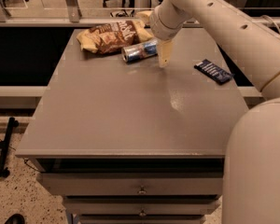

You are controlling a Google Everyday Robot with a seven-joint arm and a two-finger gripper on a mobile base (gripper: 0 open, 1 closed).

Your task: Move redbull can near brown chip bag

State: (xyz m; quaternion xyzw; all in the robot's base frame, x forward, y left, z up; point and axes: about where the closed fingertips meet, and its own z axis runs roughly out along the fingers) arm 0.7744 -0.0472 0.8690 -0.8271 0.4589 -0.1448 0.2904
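Observation:
The redbull can [139,51] lies on its side at the far part of the grey table [130,120], its shiny round end facing left. Its left end touches or nearly touches the brown chip bag [113,35], which lies crinkled at the far left. My gripper [164,56] hangs from the pale arm just right of the can, pointing down at the table. It is open, holds nothing and stands apart from the can.
A flat dark blue packet [213,71] lies near the table's right edge. My arm and a large pale body part [256,167] fill the right side. Drawers [141,189] sit below the table front. A railing runs behind the table.

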